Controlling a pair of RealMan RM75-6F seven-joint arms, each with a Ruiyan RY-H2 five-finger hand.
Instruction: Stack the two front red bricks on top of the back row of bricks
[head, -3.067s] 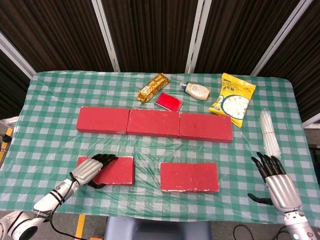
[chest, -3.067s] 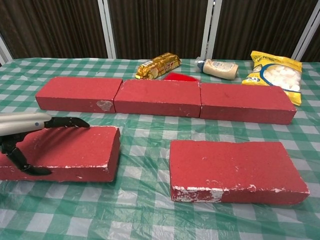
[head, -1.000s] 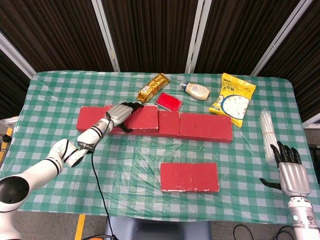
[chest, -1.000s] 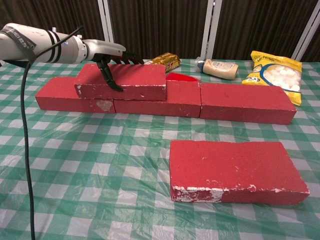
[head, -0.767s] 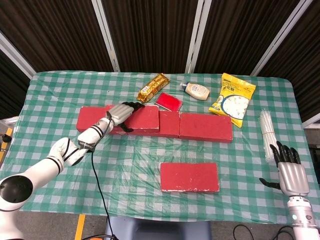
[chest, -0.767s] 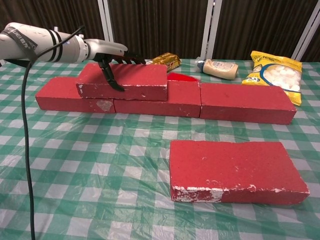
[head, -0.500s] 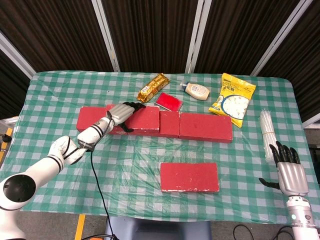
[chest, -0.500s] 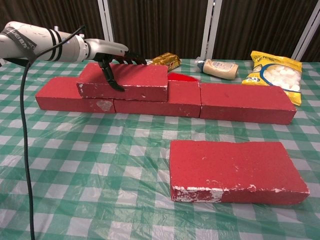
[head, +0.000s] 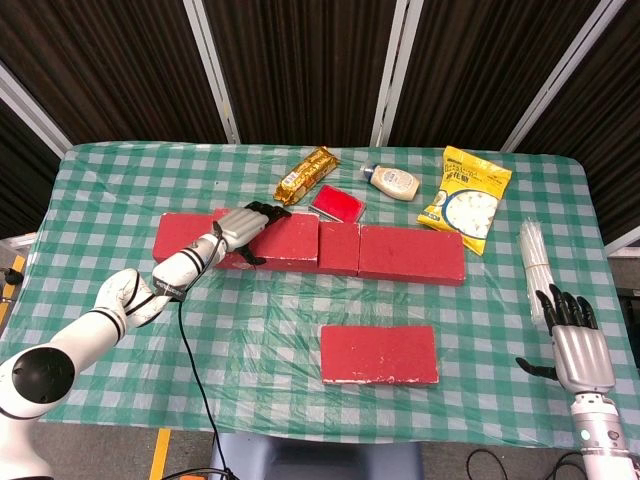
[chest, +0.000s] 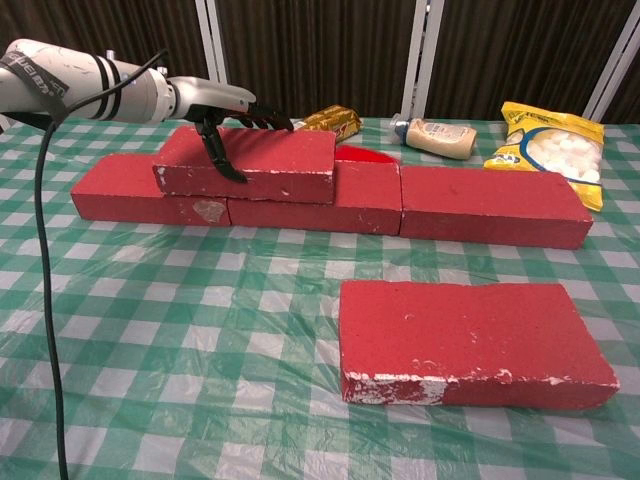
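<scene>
Red and chipped white along its near edge, the front brick (chest: 470, 335) lies flat on the checked tablecloth (chest: 200, 330), well apart from both hands. Off to its right, the right hand (head: 573, 345) hangs at the table's corner, its fingers (head: 560, 305) spread and holding nothing; the chest view does not show it. Farther back, the left hand (chest: 222, 115) grips the stacked brick (chest: 250, 160), fingers over the top and thumb down the front face. That brick sits on the back row of bricks (chest: 480, 205), across its left joint. Behind the fingertips a gold snack bar (chest: 318, 130), red packet (head: 336, 203), sauce bottle (chest: 435, 137) and yellow snack bag (chest: 550, 145) sit partly hidden.
</scene>
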